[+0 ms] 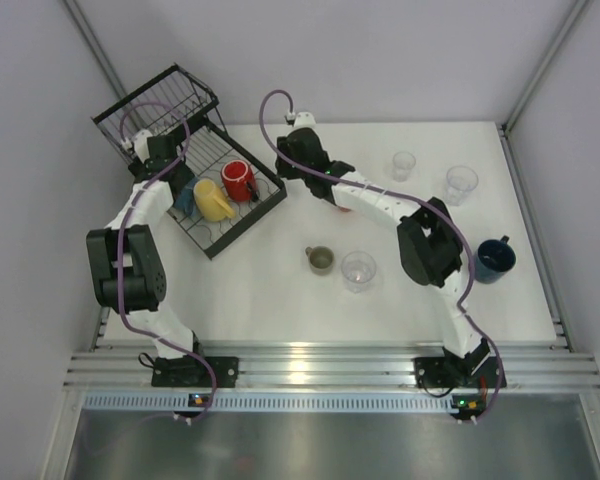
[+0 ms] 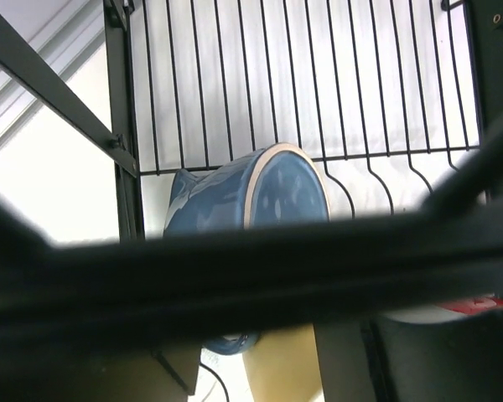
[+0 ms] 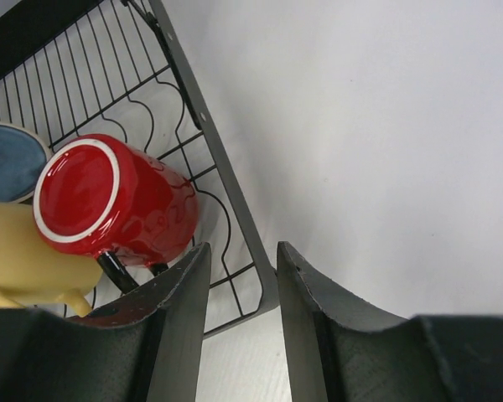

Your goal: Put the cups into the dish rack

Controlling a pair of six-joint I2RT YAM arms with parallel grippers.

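Observation:
The black wire dish rack [image 1: 202, 95] stands at the back left. In its low tray lie a red mug [image 1: 238, 180], a yellow mug [image 1: 213, 199] and a blue cup [image 1: 185, 198], all on their sides. My left gripper [image 1: 170, 158] hangs over the tray. In the left wrist view a blurred rack bar crosses the frame, the blue cup [image 2: 251, 199] lies behind it, and the left gripper [image 2: 260, 356] shows two dark fingers apart. My right gripper [image 3: 243, 251] stands open above the dish rack's corner [image 3: 264, 289], beside the red mug [image 3: 109, 201], holding nothing.
On the table stand an olive mug [image 1: 320, 260], a clear tumbler [image 1: 359, 270], two more tumblers [image 1: 403, 165] [image 1: 461, 183] at the back right and a dark blue mug [image 1: 495, 259]. Something red [image 1: 342, 207] peeks from under the right arm. Walls close in left and right.

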